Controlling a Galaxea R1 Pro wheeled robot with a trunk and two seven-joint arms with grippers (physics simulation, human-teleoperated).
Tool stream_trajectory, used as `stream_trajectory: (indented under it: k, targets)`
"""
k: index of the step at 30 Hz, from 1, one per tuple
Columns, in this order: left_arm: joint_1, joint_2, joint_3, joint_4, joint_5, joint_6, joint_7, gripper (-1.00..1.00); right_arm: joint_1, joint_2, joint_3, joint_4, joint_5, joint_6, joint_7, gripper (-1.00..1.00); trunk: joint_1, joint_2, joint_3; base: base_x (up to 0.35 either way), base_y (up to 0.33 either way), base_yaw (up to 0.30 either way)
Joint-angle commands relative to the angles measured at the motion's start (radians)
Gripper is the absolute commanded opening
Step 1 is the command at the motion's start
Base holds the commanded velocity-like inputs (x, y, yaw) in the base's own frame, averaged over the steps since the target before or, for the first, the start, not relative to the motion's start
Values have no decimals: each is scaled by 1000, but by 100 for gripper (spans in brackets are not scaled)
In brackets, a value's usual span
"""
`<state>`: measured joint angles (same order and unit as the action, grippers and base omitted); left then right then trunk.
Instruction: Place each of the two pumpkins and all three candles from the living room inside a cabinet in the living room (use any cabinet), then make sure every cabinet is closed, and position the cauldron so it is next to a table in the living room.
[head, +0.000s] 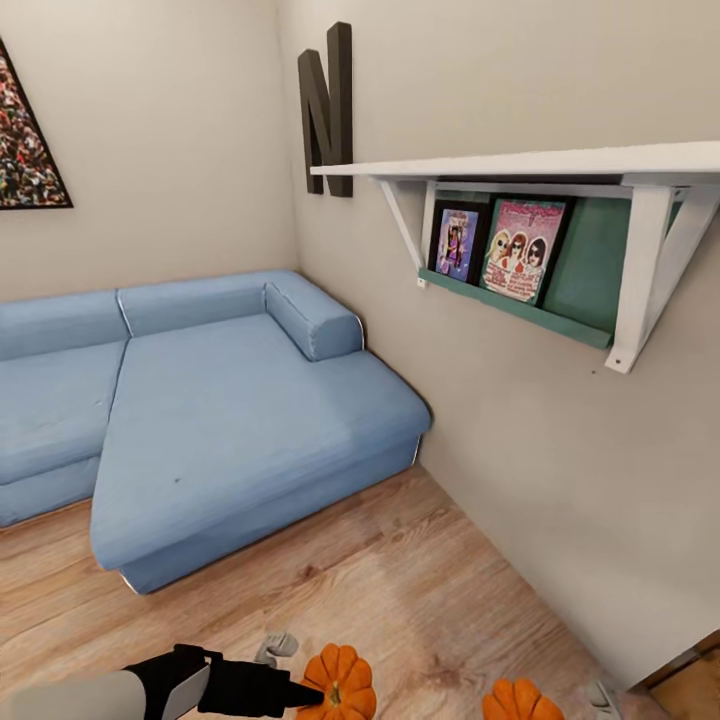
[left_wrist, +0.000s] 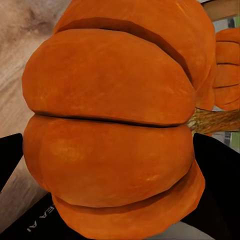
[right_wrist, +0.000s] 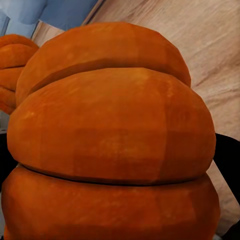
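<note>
Head view looks down into a corner of the room: at the left, a blue corner sofa (head: 220, 400) fills the far side, its chaise reaching toward us and stopping just short of the beige wall (head: 560, 470) on the right. Between the sofa's near edge and that wall runs an open strip of pale wood floor (head: 400, 590), widening toward the near side. High on the wall a white shelf (head: 540, 165) on brackets juts into the room, with a green ledge of framed pictures (head: 500, 250) beneath it and a dark letter N (head: 328, 110) further along.

At the near left the left arm comes in low, and the left gripper (head: 305, 692) has its black fingers (left_wrist: 220, 190) set on either side of the left pumpkin (head: 340, 682), closed against its flanks; from the left wrist view the fruit sits snug between them. A small grey part of the left gripper shows just beyond the arm.

Well to the right, the second pumpkin (head: 518, 700) sits at the near edge. In the right wrist view the right gripper (right_wrist: 112, 165) has dark fingers (right_wrist: 227, 155) flanking this pumpkin (right_wrist: 112, 145), seemingly gripping it. Both pumpkins are bright orange, deeply ribbed and squat; a brown stem (left_wrist: 215, 120) shows on the left one.
</note>
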<state>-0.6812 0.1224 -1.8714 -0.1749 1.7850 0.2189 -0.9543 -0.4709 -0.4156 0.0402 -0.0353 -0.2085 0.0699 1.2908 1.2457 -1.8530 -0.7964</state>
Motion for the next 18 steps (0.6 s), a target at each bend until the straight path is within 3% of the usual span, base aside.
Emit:
stream_trajectory:
  k: [1, 9, 18]
  targets:
    - [1, 0, 0, 0, -1, -1, 2, -100, 0, 0, 0, 0, 0, 1, -1, -100, -4, 7, 2, 0, 0, 0]
    - [6, 0, 0, 1, -1, -1, 2, -100, 0, 0, -1, 0, -1, 1, -1, -100, -35, 63, 14, 0, 0, -33]
    - [6, 0, 0, 1, -1, -1, 2, -100, 0, 0, -1, 0, -3, 1, -1, -100, -69, 126, 34, 0, 0, -230]
